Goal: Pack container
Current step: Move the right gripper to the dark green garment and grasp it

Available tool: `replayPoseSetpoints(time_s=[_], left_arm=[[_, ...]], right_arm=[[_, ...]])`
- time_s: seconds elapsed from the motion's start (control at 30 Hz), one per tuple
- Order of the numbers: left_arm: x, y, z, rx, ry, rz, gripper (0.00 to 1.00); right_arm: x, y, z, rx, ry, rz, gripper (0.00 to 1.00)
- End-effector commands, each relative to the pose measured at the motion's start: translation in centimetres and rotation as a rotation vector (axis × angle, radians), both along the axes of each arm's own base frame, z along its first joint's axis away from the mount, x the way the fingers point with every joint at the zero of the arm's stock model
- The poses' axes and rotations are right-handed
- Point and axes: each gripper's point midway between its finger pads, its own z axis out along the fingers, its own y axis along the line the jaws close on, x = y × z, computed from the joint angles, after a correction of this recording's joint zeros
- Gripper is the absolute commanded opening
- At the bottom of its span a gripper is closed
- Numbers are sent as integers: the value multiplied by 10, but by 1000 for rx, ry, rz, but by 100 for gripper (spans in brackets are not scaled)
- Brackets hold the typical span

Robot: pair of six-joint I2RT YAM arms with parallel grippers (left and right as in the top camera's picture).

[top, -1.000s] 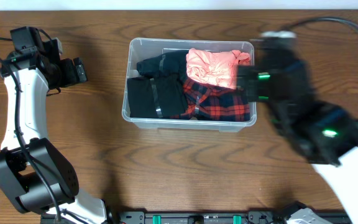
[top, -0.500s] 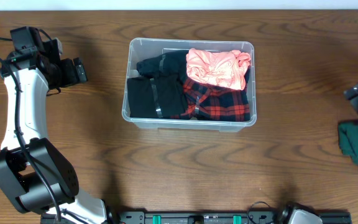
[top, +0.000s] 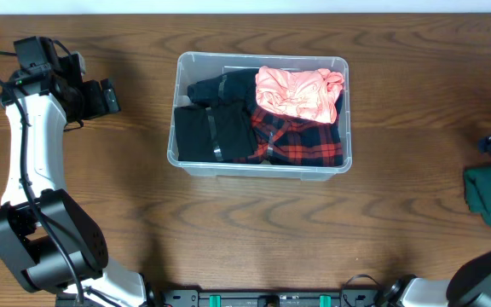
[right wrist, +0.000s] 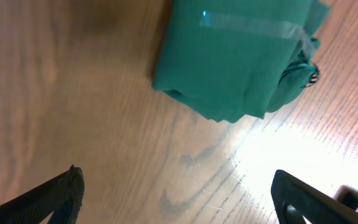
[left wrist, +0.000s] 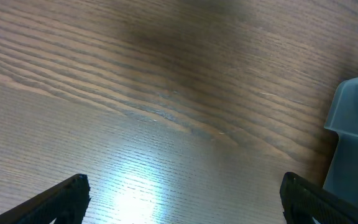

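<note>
Container (top: pixel 262 168) sits mid worktop (top: pixel 228 230). Right hand (right wrist: pixel 179 186) hovers spread and empty near a folded green garment (right wrist: pixel 235 56) at the right edge, not yet touching it. Fetch step, probably; next: lower and pinch it. Left hand (left wrist: pixel 182 193) spread, empty. Inside: black clothes (top: pixel 211 132), plaid shirt (top: pixel 301 143), pink top (top: pixel 301 92).

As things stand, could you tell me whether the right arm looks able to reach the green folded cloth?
Probably yes. The right gripper is open, and the green cloth lies on the table just ahead of it, with nothing between them.
</note>
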Motion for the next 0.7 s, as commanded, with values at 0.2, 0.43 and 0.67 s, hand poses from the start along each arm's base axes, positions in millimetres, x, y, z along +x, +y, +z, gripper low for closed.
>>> replayPoseSetpoints(time_s=[0.2,0.43,0.67], left_arm=[[0,-1,-3,-5,6,-9,98],[0,-1,-3,-5,5,-9,98],[0,-1,-3,-5,5,-9,98]], right_arm=[[-8,-21,-30,63,17,102,98],[-32,-26,-66,98,41,80,99],[-45,-29,-84,111,39,31,95]])
